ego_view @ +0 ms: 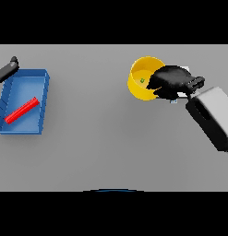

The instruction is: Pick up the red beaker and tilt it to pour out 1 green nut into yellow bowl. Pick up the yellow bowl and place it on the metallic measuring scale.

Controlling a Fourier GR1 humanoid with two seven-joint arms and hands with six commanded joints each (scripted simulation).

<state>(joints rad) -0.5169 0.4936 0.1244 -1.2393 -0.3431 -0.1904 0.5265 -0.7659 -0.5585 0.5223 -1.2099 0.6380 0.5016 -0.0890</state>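
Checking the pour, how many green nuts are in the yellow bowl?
1: a green nut lies on the bowl floor, left of the right hand, which covers the bowl's right side and may hide more.
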